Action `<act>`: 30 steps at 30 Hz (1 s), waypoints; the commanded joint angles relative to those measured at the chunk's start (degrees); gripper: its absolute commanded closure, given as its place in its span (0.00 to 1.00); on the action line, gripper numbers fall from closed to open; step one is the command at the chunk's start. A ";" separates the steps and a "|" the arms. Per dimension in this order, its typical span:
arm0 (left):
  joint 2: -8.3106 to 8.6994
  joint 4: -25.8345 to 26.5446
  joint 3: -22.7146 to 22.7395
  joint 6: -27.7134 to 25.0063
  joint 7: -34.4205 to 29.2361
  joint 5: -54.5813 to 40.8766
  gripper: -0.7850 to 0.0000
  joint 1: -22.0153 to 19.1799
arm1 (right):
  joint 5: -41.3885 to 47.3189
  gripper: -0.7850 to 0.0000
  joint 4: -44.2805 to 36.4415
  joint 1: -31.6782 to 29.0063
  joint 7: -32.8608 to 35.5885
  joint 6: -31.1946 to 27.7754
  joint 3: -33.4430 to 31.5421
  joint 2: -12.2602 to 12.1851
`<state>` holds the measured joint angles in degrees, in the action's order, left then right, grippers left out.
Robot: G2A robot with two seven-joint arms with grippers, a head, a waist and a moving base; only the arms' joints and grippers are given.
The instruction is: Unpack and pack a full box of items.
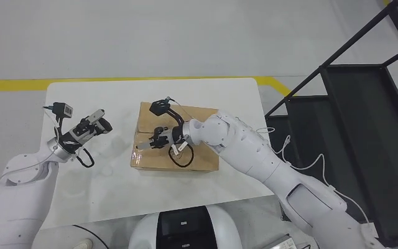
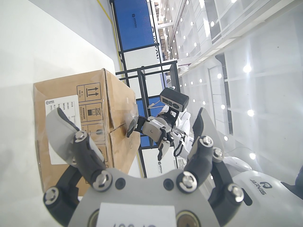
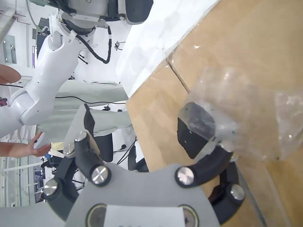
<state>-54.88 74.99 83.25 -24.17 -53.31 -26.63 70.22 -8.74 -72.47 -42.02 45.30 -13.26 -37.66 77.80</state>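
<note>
The cardboard box point(image 1: 144, 118) point(image 2: 118, 95) point(image 3: 248, 36) sits shut in the middle of the white table point(image 1: 205, 93) point(image 2: 35, 48) point(image 3: 180, 8), top flaps down and meeting in a seam point(image 3: 177, 74). There's a crumpled strip of clear tape point(image 3: 236, 100) point(image 2: 133, 116) lifted off the top by that seam, towards the box's left edge.

The right gripper point(image 1: 154, 140) point(image 2: 146, 138) point(image 3: 142, 121) is right on it, having come in over the box from the right side. Its jaws stand wide apart, clamping nothing. One dark fingertip point(image 3: 196, 121) is down on the cardboard with the loose tape draped against it, and the other finger point(image 3: 86, 119) is held up in the air above the box.

Over on the left, the left gripper point(image 1: 101, 122) point(image 2: 129, 119) hovers above the table, well apart from the box and pointed at its labelled left side. Its fingers are spread and it carries nothing.

A yellow line point(image 1: 25, 84) runs along the floor beyond the far edge of the table, and a black staircase point(image 1: 348, 124) stands off to the right.
</note>
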 commanded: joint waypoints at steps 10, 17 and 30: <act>-0.04 1.38 0.25 0.84 0.21 0.50 0.00 0.61 | 1.60 0.00 -3.22 -2.68 -1.60 -0.44 -3.98 -0.52; -0.23 1.20 -0.44 1.07 -0.10 0.71 0.00 -0.15 | -0.31 0.00 -5.98 -5.49 -1.80 3.69 -7.44 -1.71; -0.08 1.83 1.28 0.90 0.53 0.66 0.00 1.31 | 1.69 0.00 5.32 2.03 -5.53 -1.47 1.17 3.56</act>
<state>-54.98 76.68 84.36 -23.36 -52.89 -26.00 71.36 -7.10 -68.18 -40.56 40.02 -13.67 -36.98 80.97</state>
